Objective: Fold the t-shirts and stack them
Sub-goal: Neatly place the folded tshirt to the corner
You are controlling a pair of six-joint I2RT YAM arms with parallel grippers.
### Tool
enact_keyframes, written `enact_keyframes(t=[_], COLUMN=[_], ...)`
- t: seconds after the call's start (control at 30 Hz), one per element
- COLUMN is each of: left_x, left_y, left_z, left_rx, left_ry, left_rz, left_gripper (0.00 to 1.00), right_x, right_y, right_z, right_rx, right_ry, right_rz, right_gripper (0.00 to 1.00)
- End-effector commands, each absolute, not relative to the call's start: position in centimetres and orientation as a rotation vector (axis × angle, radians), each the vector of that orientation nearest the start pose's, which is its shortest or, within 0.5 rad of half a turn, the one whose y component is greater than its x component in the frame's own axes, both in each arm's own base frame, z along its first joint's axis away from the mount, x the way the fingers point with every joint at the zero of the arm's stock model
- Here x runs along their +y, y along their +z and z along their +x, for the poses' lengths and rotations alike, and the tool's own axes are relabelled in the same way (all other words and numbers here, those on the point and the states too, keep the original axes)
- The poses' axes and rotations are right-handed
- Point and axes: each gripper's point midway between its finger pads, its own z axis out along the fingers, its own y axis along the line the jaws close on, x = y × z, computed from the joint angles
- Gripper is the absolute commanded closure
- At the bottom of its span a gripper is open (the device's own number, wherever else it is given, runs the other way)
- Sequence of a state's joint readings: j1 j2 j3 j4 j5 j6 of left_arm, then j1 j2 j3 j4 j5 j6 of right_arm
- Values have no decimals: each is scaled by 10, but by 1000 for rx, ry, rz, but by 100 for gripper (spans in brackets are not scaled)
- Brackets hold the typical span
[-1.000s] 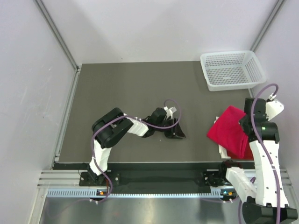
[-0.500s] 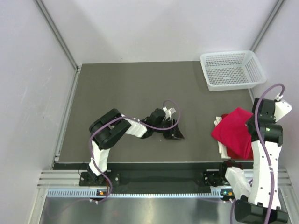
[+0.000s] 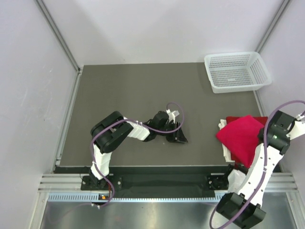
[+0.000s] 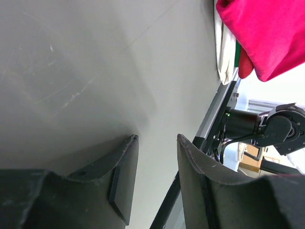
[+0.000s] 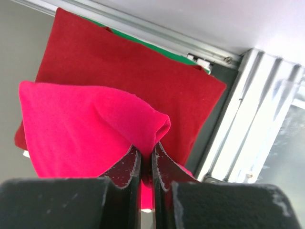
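My right gripper (image 5: 147, 149) is shut on a fold of a bright red t-shirt (image 5: 81, 124) and holds it over a darker red folded t-shirt (image 5: 143, 71) at the table's right edge. In the top view the bright t-shirt (image 3: 240, 136) covers most of the darker one (image 3: 257, 119), with my right gripper (image 3: 267, 138) at its right side. My left gripper (image 3: 180, 136) rests low on the table's middle, open and empty (image 4: 157, 140). The bright t-shirt also shows far off in the left wrist view (image 4: 271, 33).
A white mesh basket (image 3: 237, 71) stands at the back right corner. White cloth (image 3: 225, 151) and a green edge (image 5: 157, 47) stick out under the red stack. The table's metal rail (image 5: 248, 124) runs just in front of the stack.
My right arm has swung right and outward, drawing the bright t-shirt right over the stack; the darker t-shirt's back edge now shows. My left arm has barely moved.
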State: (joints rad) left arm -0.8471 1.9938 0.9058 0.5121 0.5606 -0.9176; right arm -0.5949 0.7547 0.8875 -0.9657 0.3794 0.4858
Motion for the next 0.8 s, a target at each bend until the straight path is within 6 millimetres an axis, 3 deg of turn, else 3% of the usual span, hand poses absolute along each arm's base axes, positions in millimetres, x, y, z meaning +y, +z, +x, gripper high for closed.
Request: enact_keyframes(t=[0.0,0.1,0.3,0.53,0.77], left_x=[-397,-401,-417,-459,-495], left_y=[-3,5,22,65,76], left_z=[198,202,208,225,217], left_rx=[2660,2637,2573,2351,2243], left_ry=[-1336,-1351,-1448,-1723,-1874], left_rz=[268,261,280,282,316], left_gripper=[55,55,53,50,49], right_x=[-155,-160,-171,-182,-189], right_y=[178,160,152,158,161], right_z=[155,152,152,139,139], right_rx=[1886,1895,1821,1721,1682], right_ry=[-413,-415,-408,-487,-501], right_rz=[1394,1464,1527,1571,1542], right_gripper=[100,100,100,100,100])
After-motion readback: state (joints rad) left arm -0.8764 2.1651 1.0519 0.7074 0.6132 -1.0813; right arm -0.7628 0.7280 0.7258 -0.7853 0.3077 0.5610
